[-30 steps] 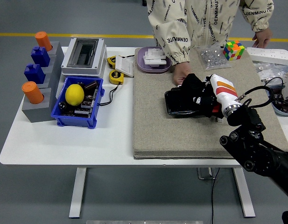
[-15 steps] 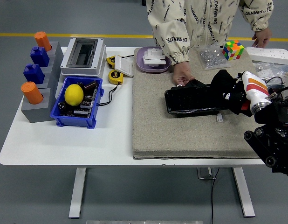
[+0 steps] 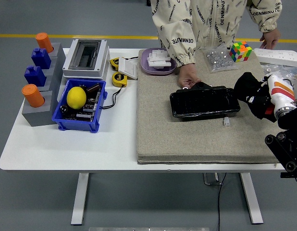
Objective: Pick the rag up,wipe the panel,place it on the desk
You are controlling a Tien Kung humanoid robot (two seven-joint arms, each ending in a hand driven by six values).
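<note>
The black panel (image 3: 204, 102) lies flat in the middle of the tan felt mat (image 3: 187, 139). A person's hand (image 3: 188, 77) rests at the panel's far left edge. My right hand (image 3: 262, 99) is to the right of the panel, just past its right end and above the mat. Its fingers are curled around a bunched black rag (image 3: 249, 88), which no longer touches the panel. A small white connector (image 3: 226, 122) sits by the panel's near right corner. The left arm does not show.
Left of the mat stand a blue bin (image 3: 76, 124) with a lemon (image 3: 76, 97), a grey peg block (image 3: 40, 103), a white electrical box (image 3: 86, 57) and two tape measures (image 3: 119, 78). At the back are a purple tray (image 3: 157, 61), a screw bag (image 3: 218, 58) and a Rubik's cube (image 3: 241, 51).
My right hand has slid the rag rightward across the panel and off its right end. The panel is now uncovered. The person's hand stays at its far edge.
</note>
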